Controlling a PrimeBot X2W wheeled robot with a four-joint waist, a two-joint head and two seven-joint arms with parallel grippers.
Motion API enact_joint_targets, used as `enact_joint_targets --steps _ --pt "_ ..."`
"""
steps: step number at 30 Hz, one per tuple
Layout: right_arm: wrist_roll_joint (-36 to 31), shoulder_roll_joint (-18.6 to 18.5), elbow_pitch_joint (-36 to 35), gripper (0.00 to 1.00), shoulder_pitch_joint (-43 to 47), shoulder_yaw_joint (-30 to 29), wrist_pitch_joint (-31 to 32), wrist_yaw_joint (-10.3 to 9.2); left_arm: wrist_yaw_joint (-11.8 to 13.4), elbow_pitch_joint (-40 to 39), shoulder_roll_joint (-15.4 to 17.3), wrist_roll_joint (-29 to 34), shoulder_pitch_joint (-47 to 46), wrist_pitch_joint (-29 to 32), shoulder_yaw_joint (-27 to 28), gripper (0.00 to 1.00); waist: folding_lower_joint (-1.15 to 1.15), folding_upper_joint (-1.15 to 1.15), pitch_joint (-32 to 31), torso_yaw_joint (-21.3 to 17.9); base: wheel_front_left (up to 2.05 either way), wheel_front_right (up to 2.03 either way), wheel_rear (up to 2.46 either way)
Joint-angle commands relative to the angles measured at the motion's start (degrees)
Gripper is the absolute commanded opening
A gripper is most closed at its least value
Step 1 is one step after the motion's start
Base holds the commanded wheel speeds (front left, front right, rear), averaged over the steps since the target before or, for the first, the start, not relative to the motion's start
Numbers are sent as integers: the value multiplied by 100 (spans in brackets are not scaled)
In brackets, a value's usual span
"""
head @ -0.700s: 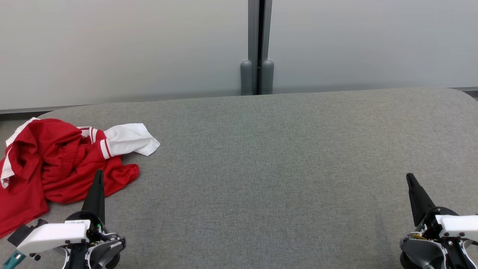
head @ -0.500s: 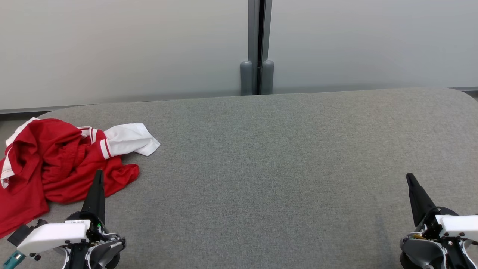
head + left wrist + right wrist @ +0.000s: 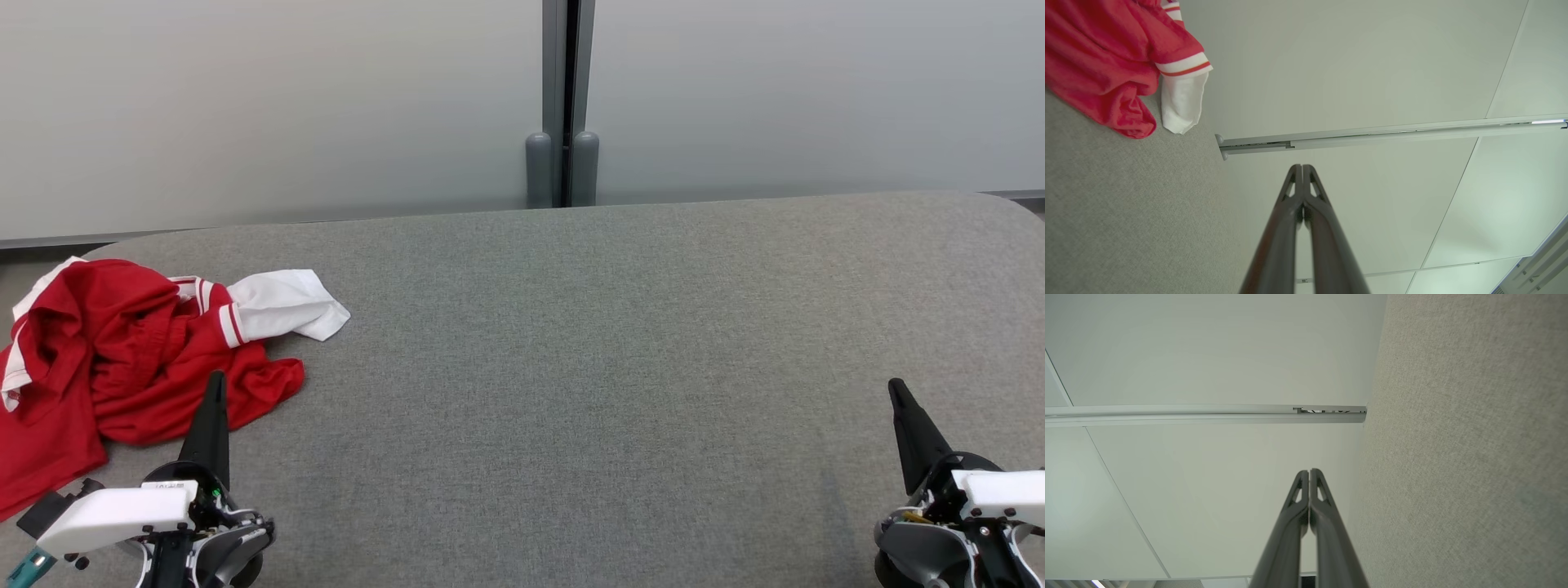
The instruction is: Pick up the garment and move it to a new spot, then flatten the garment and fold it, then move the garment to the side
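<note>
My left end effector [image 3: 216,380] is closed, just beside the crumpled red-and-white jersey [image 3: 122,359] at the tabletop [image 3: 571,367] left edge. My right end effector [image 3: 896,385], also closed, sits well apart. Snagging one loose layer could drag it overboard.

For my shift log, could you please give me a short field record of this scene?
surface: grey fabric-covered table
garment: red and white, crumpled, at table's left end
left end effector: shut, empty, near the garment
right end effector: shut, empty, over table's right side
task stage: garment not yet picked up
</note>
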Motion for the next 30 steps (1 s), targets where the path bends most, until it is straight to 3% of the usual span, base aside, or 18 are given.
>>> enact_joint_targets --steps 1,30 --pt "15 -53 -15 0 -26 -7 18 2 -17 -15 32 -9 -81 16 22 0 0 0 0 0 0 0 0" --pt "15 -53 -15 0 -26 -7 17 2 -17 -15 32 -9 -81 16 22 0 0 0 0 0 0 0 0"
